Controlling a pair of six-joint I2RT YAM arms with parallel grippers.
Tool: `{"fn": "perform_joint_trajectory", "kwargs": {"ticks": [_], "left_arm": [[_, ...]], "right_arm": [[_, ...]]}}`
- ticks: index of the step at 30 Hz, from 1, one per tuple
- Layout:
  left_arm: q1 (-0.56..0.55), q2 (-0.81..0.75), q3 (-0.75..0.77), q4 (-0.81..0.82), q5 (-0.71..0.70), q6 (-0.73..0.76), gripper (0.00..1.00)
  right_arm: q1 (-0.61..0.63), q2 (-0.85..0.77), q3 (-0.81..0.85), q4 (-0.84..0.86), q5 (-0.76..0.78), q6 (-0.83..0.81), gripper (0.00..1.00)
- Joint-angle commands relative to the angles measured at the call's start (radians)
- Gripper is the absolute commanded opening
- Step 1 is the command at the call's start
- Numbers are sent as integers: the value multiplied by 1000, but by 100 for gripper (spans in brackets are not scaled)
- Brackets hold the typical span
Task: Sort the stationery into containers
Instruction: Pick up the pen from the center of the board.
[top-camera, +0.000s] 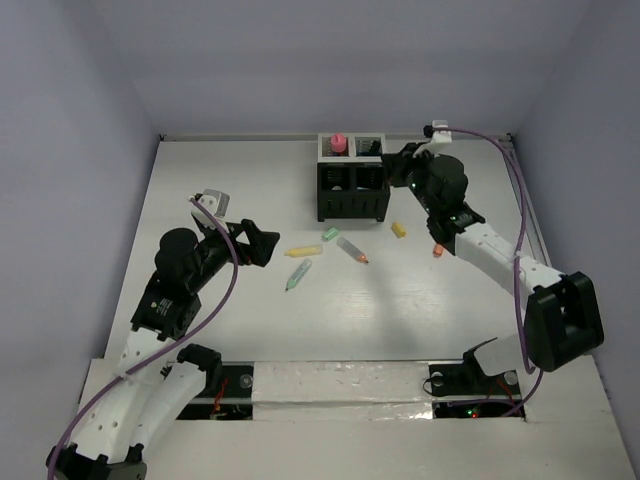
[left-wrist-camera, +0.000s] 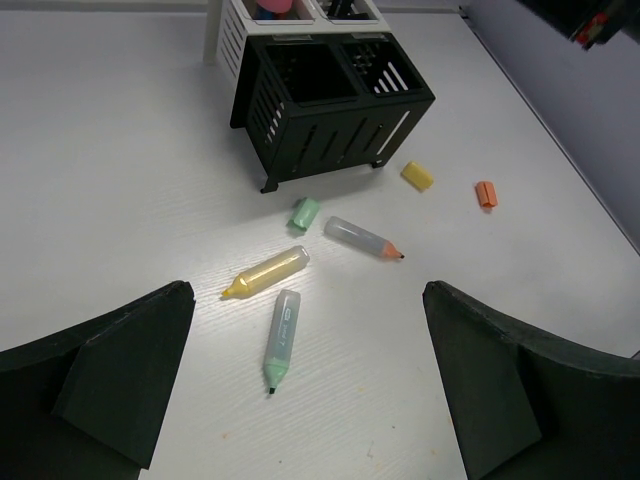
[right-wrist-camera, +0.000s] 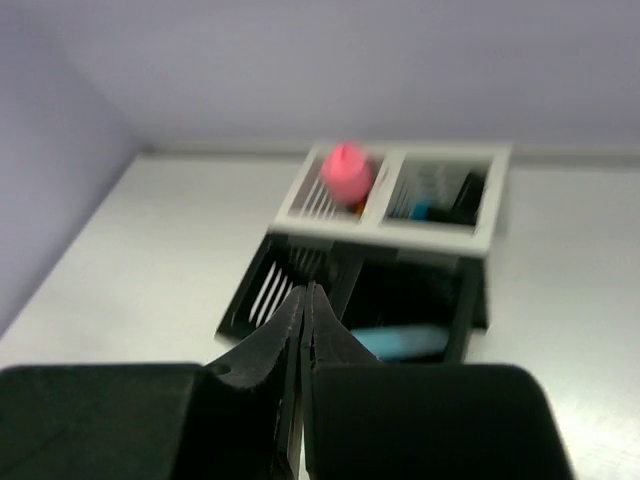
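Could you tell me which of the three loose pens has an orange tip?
The clear grey pen, rightmost of the three; the yellow pen and pale green pen lack one.

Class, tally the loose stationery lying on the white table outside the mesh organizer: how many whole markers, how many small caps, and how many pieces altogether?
Whole markers: 3 (yellow plastic marker, pale green plastic marker, clear grey marker with orange tip)
Small caps: 3 (green plastic cap, yellow plastic cap, orange plastic cap)
Total: 6
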Motion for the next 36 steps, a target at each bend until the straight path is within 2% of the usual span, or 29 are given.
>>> {"fn": "perform_joint_trajectory", "kwargs": {"ticks": [1, 4, 6, 7, 8, 9, 10, 14, 19, 22, 28, 36], "left_arm": [[3, -10, 10, 43, 11, 6, 99], [3, 10, 10, 38, 7, 1, 99], [3, 13, 11, 38, -1, -2, 99], [3, 20, 11, 34, -4, -3, 99], [3, 23, 13, 32, -21, -5, 99], [3, 26, 14, 31, -29, -6, 99], [3, 30, 16, 23, -41, -8, 99], [14, 32, 16, 17, -53, -8, 99], [14, 36, 14, 14, -50, -8, 99], [14, 49, 13, 14, -40, -8, 99], [14, 69, 17, 18, -3, -6, 99], [14, 90, 16, 21, 14, -6, 99]], "right_arm": [[44, -16, -58, -193, -156, 52, 3], [139, -14, -111, -293, -211, 63, 3], [165, -5, -119, -317, -221, 68, 7], [220, 1, -127, -328, -219, 68, 10], [247, 10, -125, -338, -222, 65, 23], [273, 32, -118, -362, -219, 54, 29], [313, 46, -99, -373, -213, 51, 42], [338, 116, -27, -445, -132, 10, 61], [338, 190, 47, -615, 72, -47, 61], [338, 210, 34, -644, 162, -56, 59], [233, 217, -24, -615, 109, -73, 60], [233, 329, 45, -631, 31, -151, 63]]}}
